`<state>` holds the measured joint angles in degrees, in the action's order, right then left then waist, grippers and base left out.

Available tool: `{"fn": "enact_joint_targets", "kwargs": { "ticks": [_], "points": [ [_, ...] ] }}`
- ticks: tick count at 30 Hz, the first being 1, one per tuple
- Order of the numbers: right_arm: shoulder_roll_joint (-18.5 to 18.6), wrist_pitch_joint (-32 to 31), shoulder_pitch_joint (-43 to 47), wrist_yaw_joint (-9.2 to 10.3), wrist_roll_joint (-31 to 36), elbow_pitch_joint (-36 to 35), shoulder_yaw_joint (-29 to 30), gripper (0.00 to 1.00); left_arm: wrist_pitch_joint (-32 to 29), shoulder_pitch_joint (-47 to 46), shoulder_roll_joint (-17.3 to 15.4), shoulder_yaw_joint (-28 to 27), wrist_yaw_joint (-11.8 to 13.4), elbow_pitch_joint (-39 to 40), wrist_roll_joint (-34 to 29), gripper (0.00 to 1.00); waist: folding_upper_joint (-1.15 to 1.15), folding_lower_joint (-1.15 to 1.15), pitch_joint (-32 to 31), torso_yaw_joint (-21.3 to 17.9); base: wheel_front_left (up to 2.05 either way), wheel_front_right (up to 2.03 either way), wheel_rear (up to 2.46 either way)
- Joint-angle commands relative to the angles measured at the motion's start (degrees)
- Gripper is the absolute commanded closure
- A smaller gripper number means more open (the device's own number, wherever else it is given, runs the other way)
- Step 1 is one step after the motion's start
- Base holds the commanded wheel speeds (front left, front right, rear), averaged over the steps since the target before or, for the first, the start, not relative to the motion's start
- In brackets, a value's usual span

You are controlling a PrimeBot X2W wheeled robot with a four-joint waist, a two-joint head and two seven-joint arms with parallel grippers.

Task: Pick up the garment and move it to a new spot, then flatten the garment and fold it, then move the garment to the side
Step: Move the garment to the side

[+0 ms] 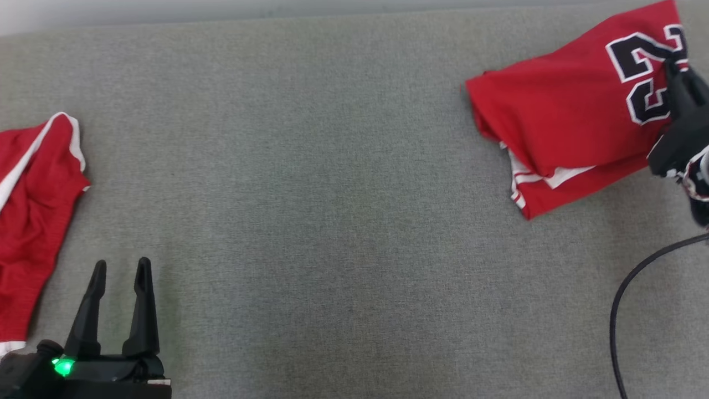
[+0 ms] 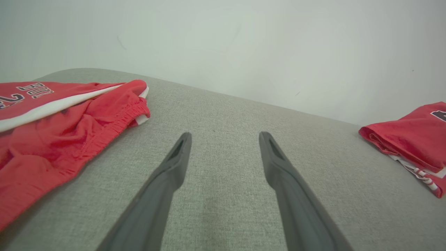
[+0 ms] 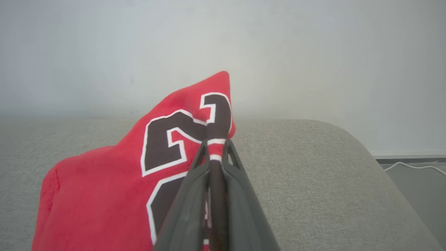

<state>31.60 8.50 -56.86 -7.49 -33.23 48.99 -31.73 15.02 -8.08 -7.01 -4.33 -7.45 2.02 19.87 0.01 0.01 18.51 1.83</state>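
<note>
Right wrist view has the right jaws pressed together on a thin striped edge of the folded red jersey [image 3: 104,188], the cloth pinched between the two fingers near their tips and the rest of the bundle spreading down and left over the grey upholstered surface [image 3: 313,167]. Head view puts that jersey at the far right of the surface, folded into a compact packet with the number uppermost and white-trimmed layers peeking from its near edge. The left jaws stand spread and empty at the lower left, just beside a pair of red shorts [image 1: 33,210] and well apart from the jersey. Judging by the neat fold, the step in hand is the last one, shifting the garment to the side. To do it well, hold the pinch firm and drag low and slowly, so the lower layers slide with the top rather than peel open, since only one edge is held. The pull should run along the fold, not across it. The dark cable [image 1: 626,293] at the lower right is best avoided, and release should come only once the packet lies flat and wholly on the surface.
</note>
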Motion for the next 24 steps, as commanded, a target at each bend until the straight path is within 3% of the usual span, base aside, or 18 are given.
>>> {"fn": "enact_joint_targets", "kwargs": {
  "ticks": [1, 14, 24],
  "points": [
    [1.0, -0.3, -1.6, -0.01, 0.7, 0.6, 0.1, 1.00, 0.2, -0.3, -0.8, -0.3, 0.0, 0.6, 0.0, 0.00, -0.01, -0.01, 1.6, -1.3, 0.00, 0.00, 0.00],
    [5.6, -1.3, -6.9, -0.01, 2.5, 3.7, 2.2, 1.00, 0.2, 0.3, -2.2, -2.0, 0.0, 4.2, -0.4, 0.00, -0.01, -0.01, 4.7, -2.6, 0.00, 0.00, 0.00],
    [5.7, -1.9, -9.0, -0.01, 4.3, 5.0, 3.2, 1.00, 0.2, 0.2, -2.9, -2.4, 0.0, 5.1, -0.5, 0.00, -0.01, -0.01, 6.4, -3.0, 0.00, 0.00, 0.00]
  ]
}}
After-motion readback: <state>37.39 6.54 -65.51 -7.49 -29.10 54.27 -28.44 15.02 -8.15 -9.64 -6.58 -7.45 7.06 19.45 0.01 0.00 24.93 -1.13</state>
